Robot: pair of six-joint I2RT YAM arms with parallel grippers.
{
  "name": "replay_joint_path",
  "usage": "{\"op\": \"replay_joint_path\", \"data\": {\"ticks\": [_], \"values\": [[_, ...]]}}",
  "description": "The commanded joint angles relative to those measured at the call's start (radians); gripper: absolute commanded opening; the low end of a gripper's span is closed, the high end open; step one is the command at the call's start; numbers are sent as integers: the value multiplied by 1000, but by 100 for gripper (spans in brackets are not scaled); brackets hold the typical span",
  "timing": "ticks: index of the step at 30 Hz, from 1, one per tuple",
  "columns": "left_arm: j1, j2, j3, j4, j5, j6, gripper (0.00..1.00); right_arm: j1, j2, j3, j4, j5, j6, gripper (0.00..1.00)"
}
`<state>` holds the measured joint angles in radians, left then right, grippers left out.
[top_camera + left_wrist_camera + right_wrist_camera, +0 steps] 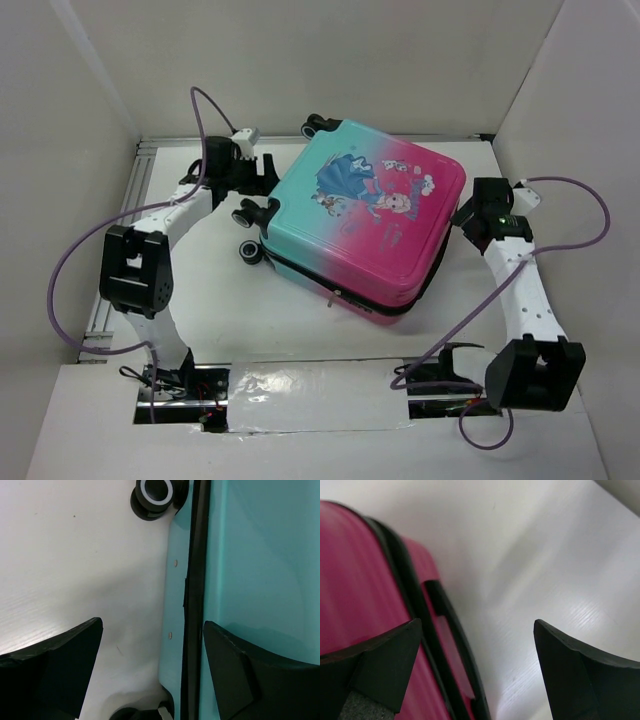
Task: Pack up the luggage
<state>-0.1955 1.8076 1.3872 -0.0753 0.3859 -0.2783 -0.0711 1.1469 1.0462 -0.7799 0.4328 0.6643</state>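
Note:
The luggage (370,215), a small hard-shell suitcase with a teal-to-pink shell and a cartoon princess print, lies closed and flat on the white table, wheels toward the left. My left gripper (262,172) is open at its teal wheel end; in the left wrist view the open gripper (152,652) straddles the teal edge and black zipper seam (194,580), a wheel (156,492) ahead. My right gripper (464,215) is open at the pink end; in the right wrist view the gripper (477,645) straddles the pink edge (365,590) and its black seam.
White walls enclose the table on three sides. An aluminium rail (125,210) runs along the table's left edge. Purple cables (75,270) loop off both arms. The arm bases (300,395) sit at the near edge.

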Motion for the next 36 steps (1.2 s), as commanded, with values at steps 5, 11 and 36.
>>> {"op": "replay_joint_path", "data": {"ticks": [5, 11, 36], "values": [[-166, -157, -154, 28, -39, 93, 95, 25, 192, 8, 235, -184, -74, 100], [-258, -267, -267, 115, 5, 59, 93, 111, 419, 168, 332, -227, -127, 100], [-137, -709, -984, 631, 289, 34, 92, 34, 693, 775, 278, -516, -341, 100]]}}
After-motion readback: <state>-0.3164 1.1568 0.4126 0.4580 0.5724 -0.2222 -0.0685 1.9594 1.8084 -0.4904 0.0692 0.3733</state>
